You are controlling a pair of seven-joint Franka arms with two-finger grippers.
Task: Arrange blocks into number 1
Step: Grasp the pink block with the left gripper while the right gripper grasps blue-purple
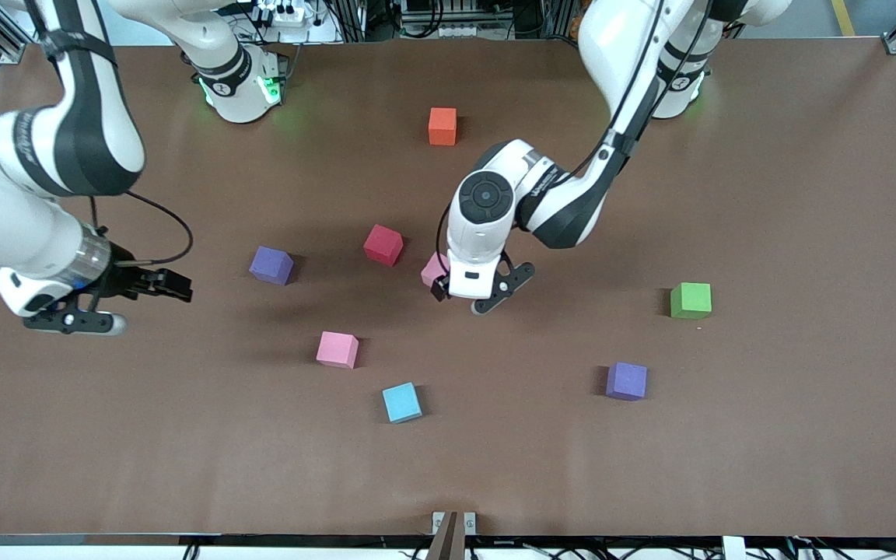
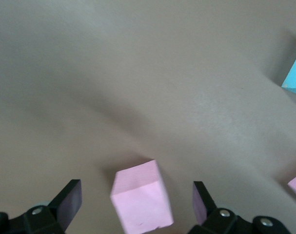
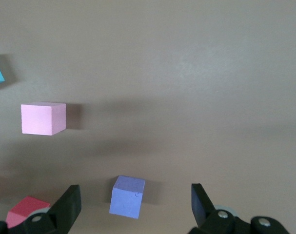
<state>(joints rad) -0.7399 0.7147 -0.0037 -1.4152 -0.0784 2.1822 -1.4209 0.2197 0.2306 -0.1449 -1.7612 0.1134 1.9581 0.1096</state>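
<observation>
Blocks lay scattered over the brown counter [image 1: 767, 435], none yet lined up into any stroke of a 1, which I judged meant the arranging had barely begun. Taking the red block [image 1: 383, 244] as the landmark: the orange block [image 1: 442, 126] sat farther from the front camera than it, one purple block [image 1: 271, 265] lay beside it toward the right arm's end, a pink block [image 1: 337, 349] lay nearer the camera, and a second purple block [image 1: 626, 381] lay nearer the camera and well toward the left arm's end. A light blue cube [image 1: 401, 403] and a green cube [image 1: 690, 300] lay apart from these. The left gripper [image 1: 465, 297] hung low over another pink block [image 2: 142, 201] just beside the red one, its fingers [image 2: 69, 201] spread wide on either side without touching it, apparently lined up for a grasp. The right gripper [image 3: 135, 207] hovered near the first purple block, fingers wide apart and holding nothing; that arm seemed placed ready to take that block.
</observation>
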